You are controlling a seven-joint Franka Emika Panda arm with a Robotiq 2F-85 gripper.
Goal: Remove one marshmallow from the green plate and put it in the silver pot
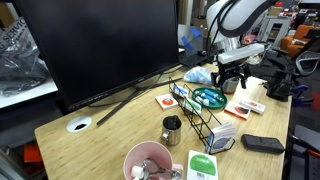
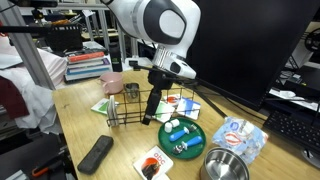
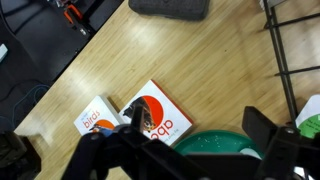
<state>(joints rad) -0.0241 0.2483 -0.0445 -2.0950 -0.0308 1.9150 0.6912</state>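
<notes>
Tool [image 2: 148, 117] wide open, empty, near green plate [image 2: 196, 146] [image 2: 177, 130] rim. Centre on one marshmallow (pale bit, probably), drop straight, pinch gently, avoid wire rack [image 2: 120, 112].

I see a pale wooden table [image 3: 150, 50], smooth and matt. The pot [image 2: 225, 167] is shiny bare metal, and the jug [image 1: 172, 128] is duller steel. The plate [image 2: 198, 140] looks glossy. The cards [image 3: 155, 115] are glossy printed paper, and the monitor [image 1: 100, 45] screen is matt black.
</notes>
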